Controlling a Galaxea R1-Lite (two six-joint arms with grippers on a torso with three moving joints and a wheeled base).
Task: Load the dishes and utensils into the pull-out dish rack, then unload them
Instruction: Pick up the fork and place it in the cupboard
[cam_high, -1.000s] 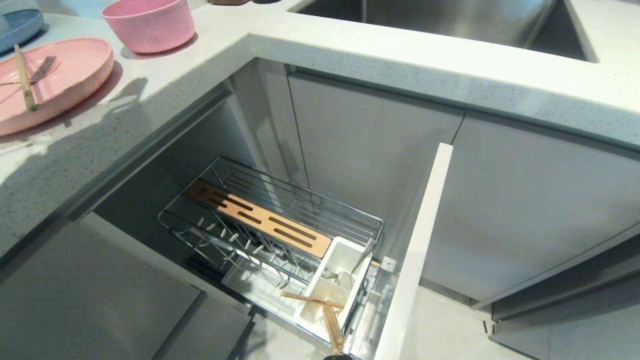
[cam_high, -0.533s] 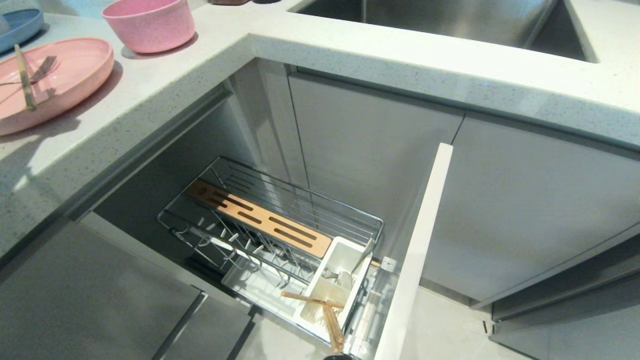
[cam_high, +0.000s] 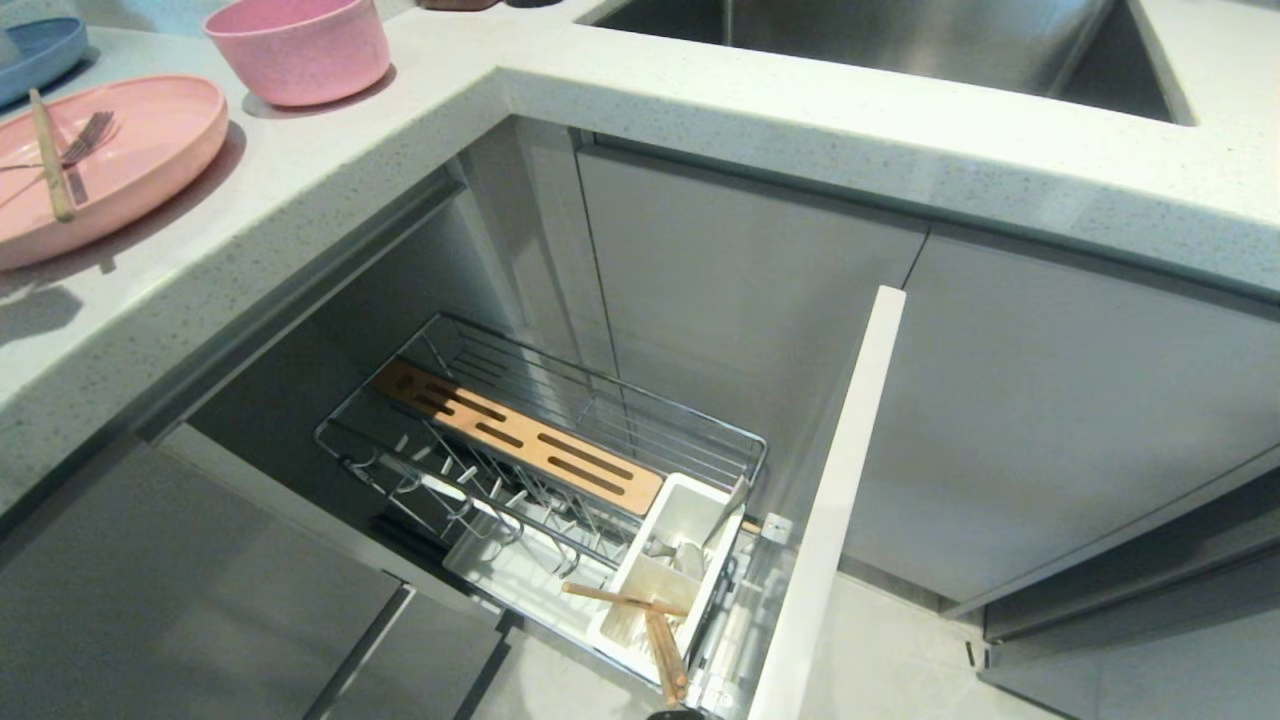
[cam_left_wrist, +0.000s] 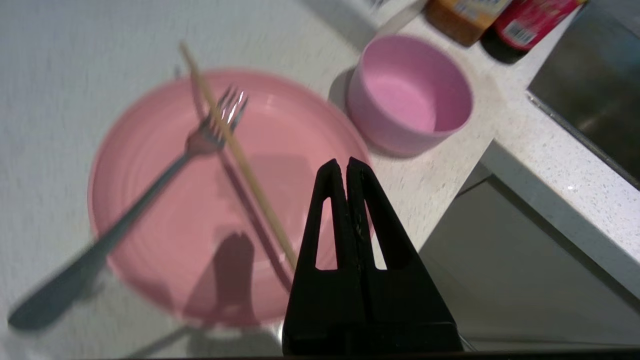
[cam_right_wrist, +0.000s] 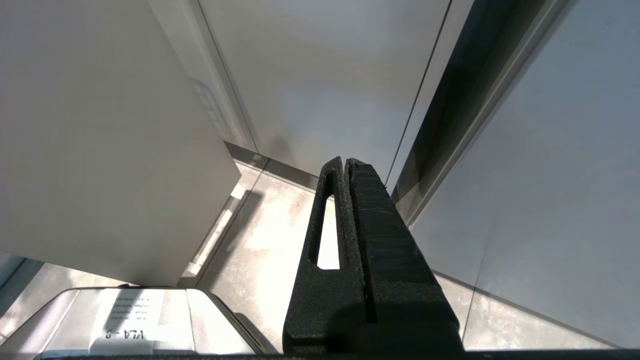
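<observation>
Since a second ago the shadow on the desk (cam_high: 300, 190) has slid left in front of the plate (cam_high: 120, 160); my left gripper (cam_left_wrist: 345, 167), pressed together, hovers above that plate, where fork (cam_left_wrist: 150, 185) and chopstick (cam_left_wrist: 235, 150) lie crossed; bowl (cam_high: 298, 45) just beyond; rack (cam_high: 540, 470) pulled out below; right gripper (cam_right_wrist: 345, 165) closed near the floor.
</observation>
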